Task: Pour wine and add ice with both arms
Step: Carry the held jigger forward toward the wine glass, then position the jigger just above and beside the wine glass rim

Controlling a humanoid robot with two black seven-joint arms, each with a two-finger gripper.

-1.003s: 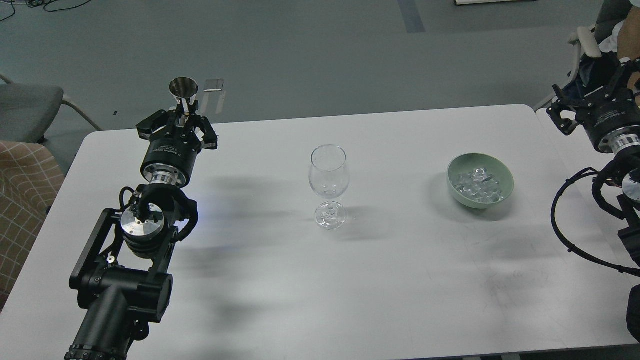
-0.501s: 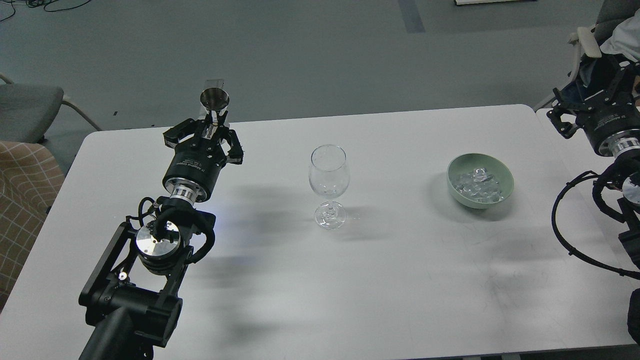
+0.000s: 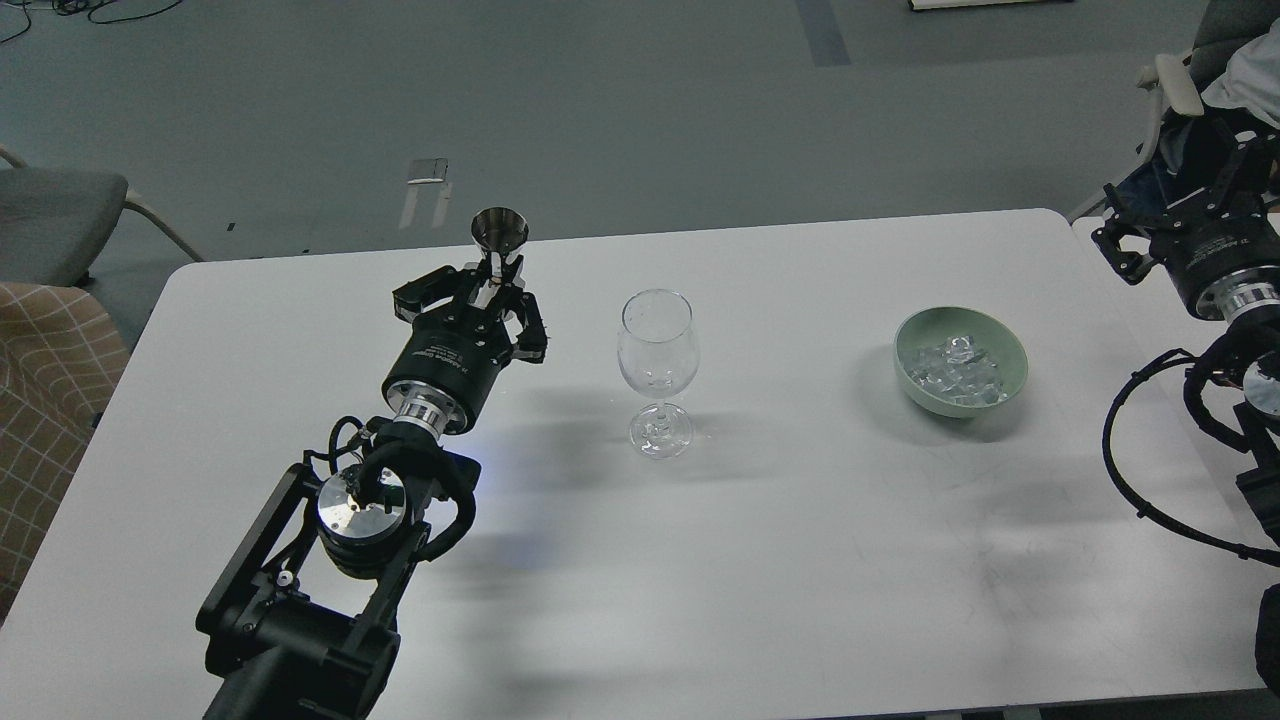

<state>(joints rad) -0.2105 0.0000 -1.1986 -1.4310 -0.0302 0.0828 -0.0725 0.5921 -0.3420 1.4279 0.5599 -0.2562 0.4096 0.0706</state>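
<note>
A clear stemmed wine glass [image 3: 657, 370] stands upright near the middle of the white table [image 3: 760, 560]. My left gripper [image 3: 487, 292] is shut on a small steel measuring cup [image 3: 499, 237], held upright to the left of the glass, at about rim height. The ice [image 3: 957, 372] is a heap of clear chunks in a pale green bowl [image 3: 905, 372] to the right of the glass. My right gripper [image 3: 1165, 222] hangs at the table's far right edge, apart from the bowl; its fingers are dark and spread open.
A grey chair [image 3: 50, 220] and a checked cushion [image 3: 45, 400] stand left of the table. Another chair with clothing [image 3: 1215, 75] is behind my right arm. A black cable [image 3: 1130, 470] loops from the right arm over the table's right side.
My left arm has carried the steel cup to the right, from the table's back left toward the wine glass. The right gripper has barely shifted.
</note>
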